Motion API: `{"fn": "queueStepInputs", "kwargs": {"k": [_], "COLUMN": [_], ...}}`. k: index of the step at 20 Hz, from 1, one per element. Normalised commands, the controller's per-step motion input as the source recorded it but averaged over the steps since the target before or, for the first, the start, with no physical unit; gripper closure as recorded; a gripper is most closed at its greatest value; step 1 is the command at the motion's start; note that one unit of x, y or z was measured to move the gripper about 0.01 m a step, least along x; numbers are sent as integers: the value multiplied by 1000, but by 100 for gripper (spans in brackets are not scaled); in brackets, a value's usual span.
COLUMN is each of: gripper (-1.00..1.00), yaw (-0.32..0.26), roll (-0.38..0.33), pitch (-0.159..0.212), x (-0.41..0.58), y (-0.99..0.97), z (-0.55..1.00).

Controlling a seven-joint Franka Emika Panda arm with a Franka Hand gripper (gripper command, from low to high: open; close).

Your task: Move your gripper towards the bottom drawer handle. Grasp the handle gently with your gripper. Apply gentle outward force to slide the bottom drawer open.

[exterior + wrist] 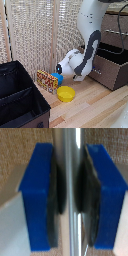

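Observation:
In the wrist view, the bottom drawer handle [73,235] is a thin silver bar running between my two blue fingers [39,193]. Their dark pads press close on either side of it, so the gripper [72,193] is shut on the bar. In the exterior view the gripper [81,77] sits at the end of the bent white arm, against the front of the bottom drawer [109,70]. That dark brown drawer stands pulled out from the dresser, its dark inside showing from above. The handle itself is hard to make out in the exterior view.
An upper drawer with its own silver bar [114,32] sits above. On the wooden floor lie a yellow bowl [66,93], a blue cup [58,78] and a colourful box [46,80]. A large black bin [20,97] fills the exterior view's left. A woven screen [40,35] stands behind.

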Motion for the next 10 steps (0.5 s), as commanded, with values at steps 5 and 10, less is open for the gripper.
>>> {"fn": "queueStepInputs", "kwargs": {"k": [5,10], "gripper": [-100,-100], "yaw": [0,33], "roll": [-2,-3], "pitch": [0,0], "x": [-64,15], "y": [846,65], "z": [-72,0]}}
